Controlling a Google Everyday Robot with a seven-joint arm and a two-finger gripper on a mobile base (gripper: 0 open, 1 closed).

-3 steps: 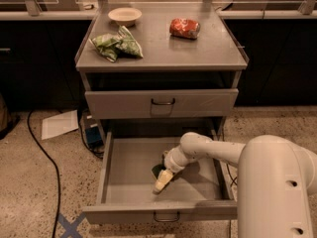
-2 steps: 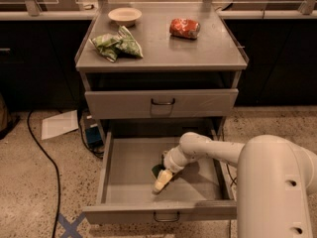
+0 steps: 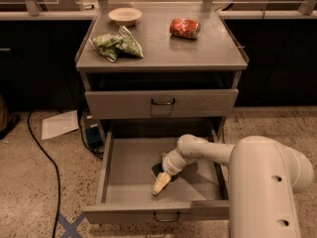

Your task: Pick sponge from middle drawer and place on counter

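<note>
End effector (image 3: 160, 181) shows no movement, low in the middle drawer (image 3: 128, 168) at the sponge (image 3: 156, 170) near the front edge, grip state open; lift not begun.

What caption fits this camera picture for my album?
The robot's pincer is down in the open middle drawer, at the dark green sponge, below the counter.
</note>
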